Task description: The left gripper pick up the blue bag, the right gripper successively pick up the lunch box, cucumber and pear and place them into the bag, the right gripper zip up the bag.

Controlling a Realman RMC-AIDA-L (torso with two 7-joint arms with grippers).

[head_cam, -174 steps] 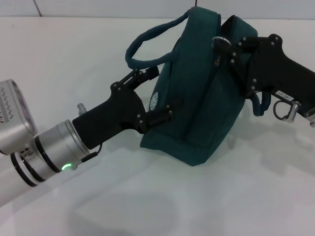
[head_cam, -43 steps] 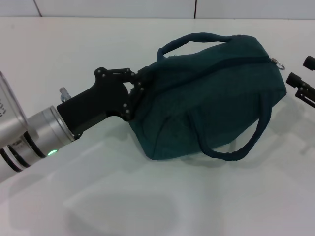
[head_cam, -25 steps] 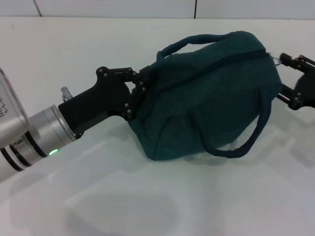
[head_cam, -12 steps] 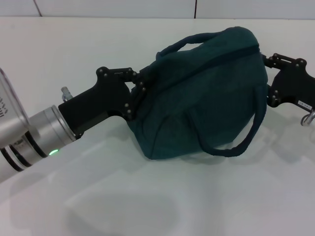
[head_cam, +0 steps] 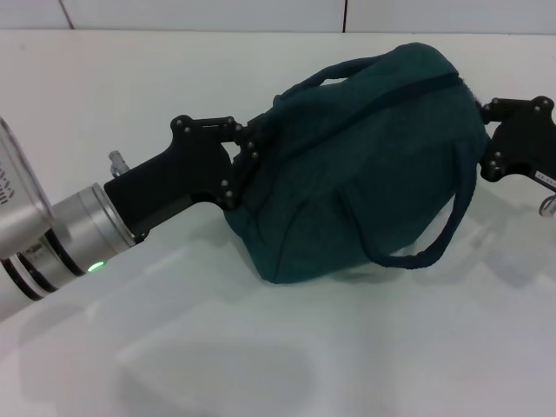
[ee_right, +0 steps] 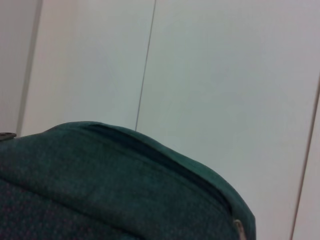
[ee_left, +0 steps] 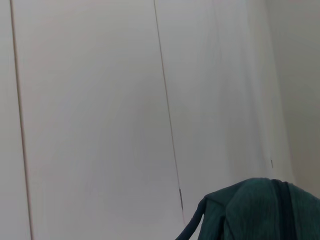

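Note:
The blue bag [head_cam: 356,174] lies bulging on the white table, its dark zipper [head_cam: 382,97] running along the top. My left gripper [head_cam: 246,162] is shut on the fabric at the bag's left end. At the bag's right end, level with the end of the zipper, is my right gripper [head_cam: 483,135], touching the bag. One loop handle [head_cam: 434,248] hangs down the front and the other [head_cam: 321,78] arches at the back. The bag's top [ee_right: 100,180] fills the lower left of the right wrist view, and a corner of the bag [ee_left: 260,210] shows in the left wrist view. Lunch box, cucumber and pear are out of view.
The white table [head_cam: 261,347] stretches in front of and behind the bag. A light panelled wall [ee_left: 100,100] stands behind. My left arm's silver cuff with a green light [head_cam: 82,252] lies low over the table at the left.
My right gripper came back in from the right edge to the bag's zipper end, then shifted slightly right. The bag's top bulged higher. The left gripper held still.

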